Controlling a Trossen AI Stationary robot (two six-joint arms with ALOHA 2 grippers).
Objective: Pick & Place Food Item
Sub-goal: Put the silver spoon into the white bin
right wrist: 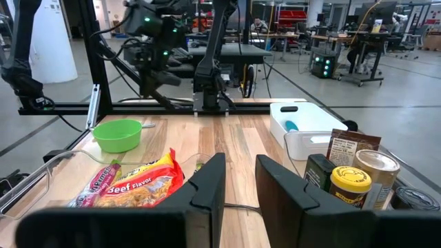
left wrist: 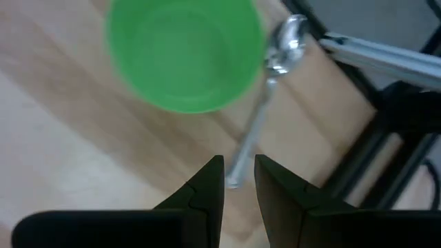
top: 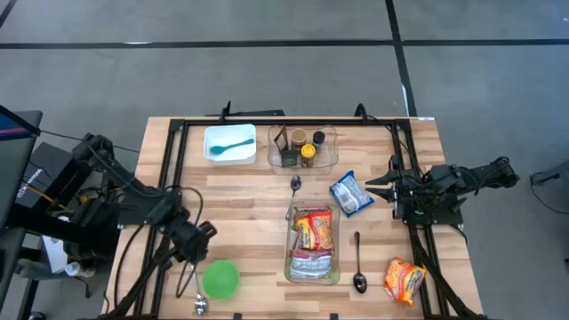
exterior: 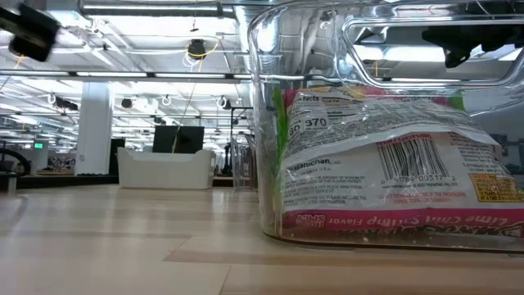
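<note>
The food items are soft noodle packets. 1 orange packet (top: pixel 404 279) lies loose on the table (top: pixel 240 196) near the right front corner, and it is not touched by anything. A blue and white packet (top: pixel 351 193) lies just beside the right gripper (top: pixel 377 189). At least 3 more packets are already laid in the clear tub (top: pixel 288 258) in the middle — a yellow beef one, a pink one and a greenish one.

A packet like these is judged to be light and crinkly, with a slippery plastic skin. The noodles inside are likely brittle, so a hard squeeze could crack them. A grip across a flat edge or the sealed end is thought best, since the puffed middle could slide out.

A spoon (top: pixel 357 265) lies between the tub and the orange packet. The right gripper is held near the blue packet, its fingers nearly closed with a thin gap, and nothing is held. The left gripper (top: pixel 197 238) is held over another spoon (left wrist: pixel 265 103) beside the green bowl (top: pixel 220 279), its fingers also close together and empty.
</note>
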